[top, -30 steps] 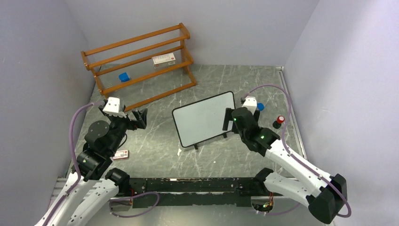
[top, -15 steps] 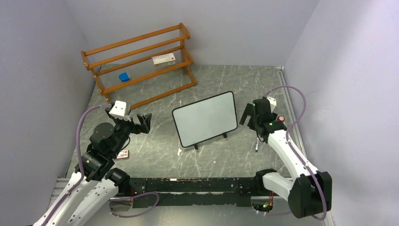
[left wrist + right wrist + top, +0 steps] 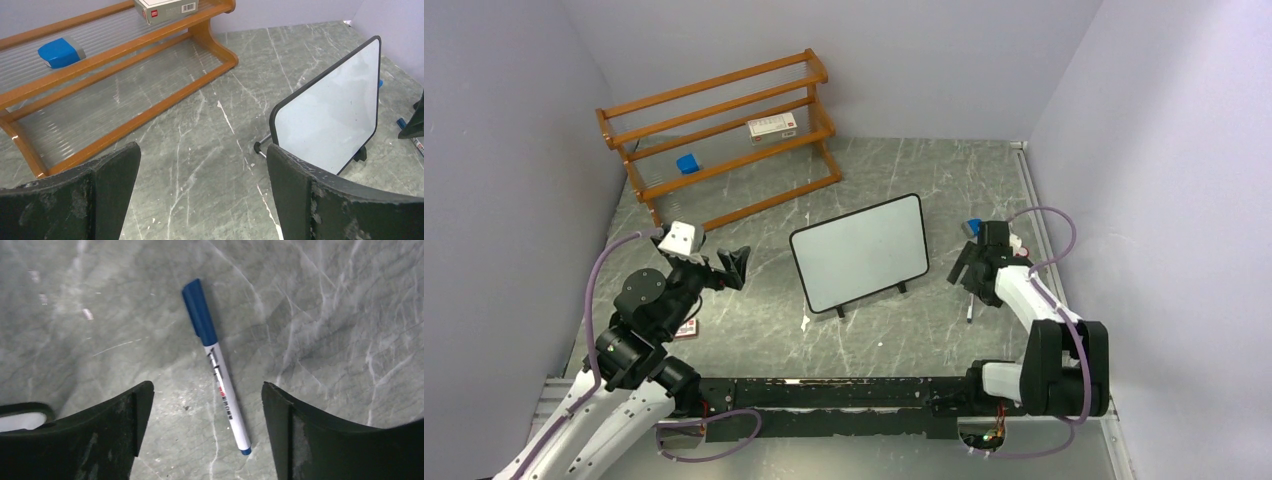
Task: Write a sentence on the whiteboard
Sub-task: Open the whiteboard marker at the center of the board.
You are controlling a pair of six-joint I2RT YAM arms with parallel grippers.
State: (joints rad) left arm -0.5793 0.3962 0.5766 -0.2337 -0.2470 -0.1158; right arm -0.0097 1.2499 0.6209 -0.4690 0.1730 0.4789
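Observation:
The whiteboard [image 3: 859, 252] stands on its two short feet mid-table, its white face [image 3: 330, 115] blank; no sentence shows on it. A white marker with a blue cap [image 3: 215, 365] lies flat on the table to the right of the board [image 3: 969, 308]. My right gripper [image 3: 206, 392] hovers open just above it, pointing down, a finger on either side of the barrel and neither touching it. My left gripper [image 3: 202, 150] is open and holds nothing, left of the board and aimed toward it [image 3: 734, 265].
A wooden rack [image 3: 724, 130] stands at the back left with a blue eraser [image 3: 687, 163] and a white box [image 3: 772, 126] on its shelves. A small box [image 3: 686, 328] lies by the left arm. A small blue item [image 3: 973, 226] sits behind the right gripper. Walls close in on both sides.
My right arm swung away from the board's right edge, to the right and down over the marker. My left gripper edged slightly toward the board.

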